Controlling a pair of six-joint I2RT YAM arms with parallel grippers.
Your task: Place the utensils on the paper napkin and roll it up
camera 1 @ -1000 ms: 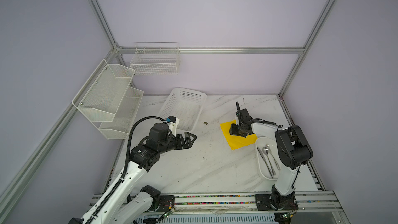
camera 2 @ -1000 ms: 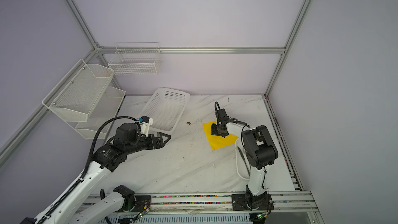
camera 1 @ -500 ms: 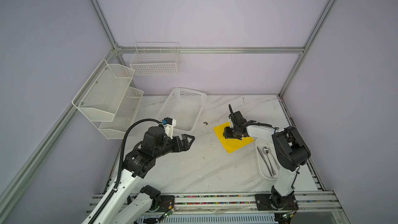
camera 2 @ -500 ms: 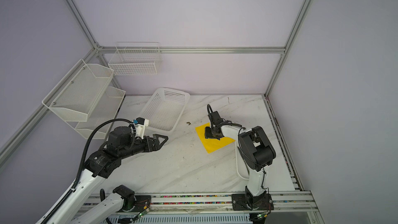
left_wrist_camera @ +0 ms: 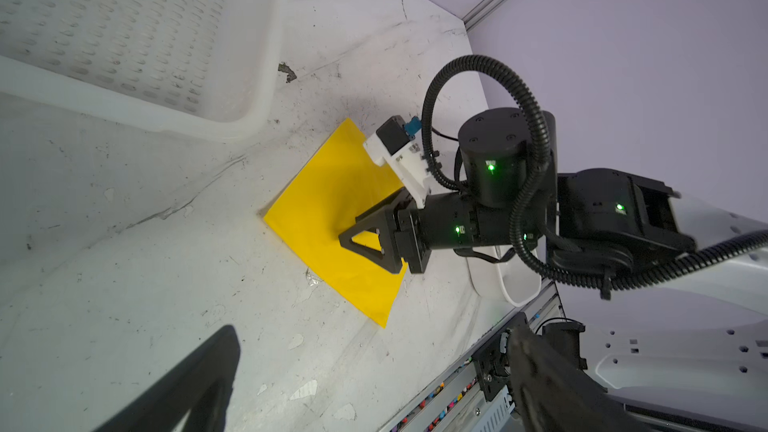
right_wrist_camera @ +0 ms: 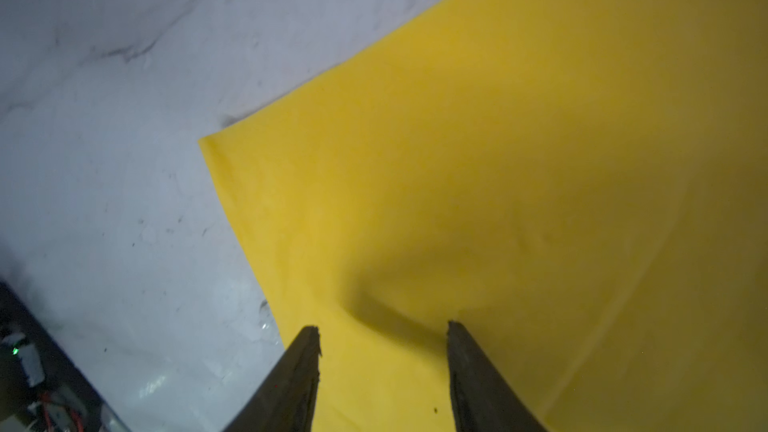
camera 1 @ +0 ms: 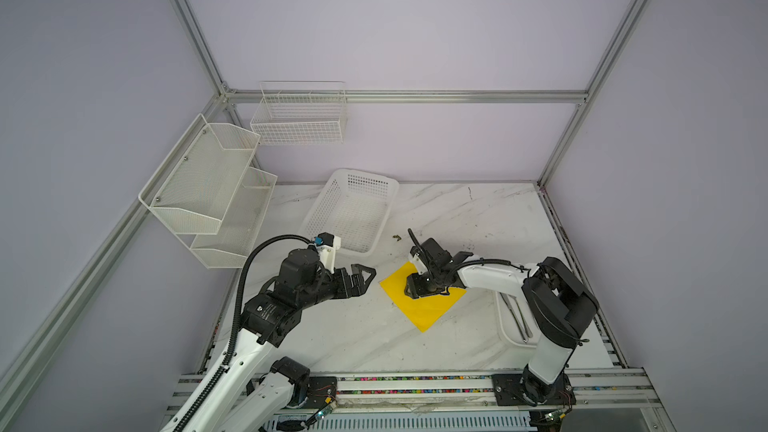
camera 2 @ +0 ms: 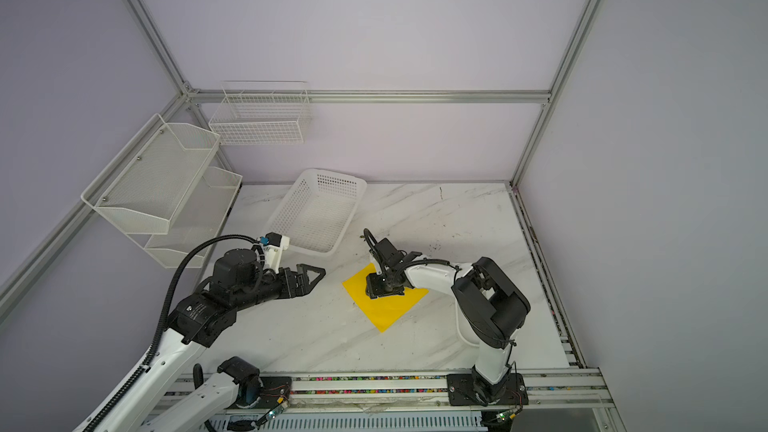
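On the paper napkin, right jaws rest half spread; left jaws hover nearby, spread wide

White links, black joints — ribbed black cable, green lights, triangular right claw.

Left arm: raised off its base, forearm reaching forward toward the middle, wrist tilted down. Left gripper: slanting down, jaws spread wide, nothing between them. Right arm: elbow folded high, white forearm stretched leftward, low. Right gripper: pointing steeply down, jaws part-way apart, nothing pinched between the fingertips.
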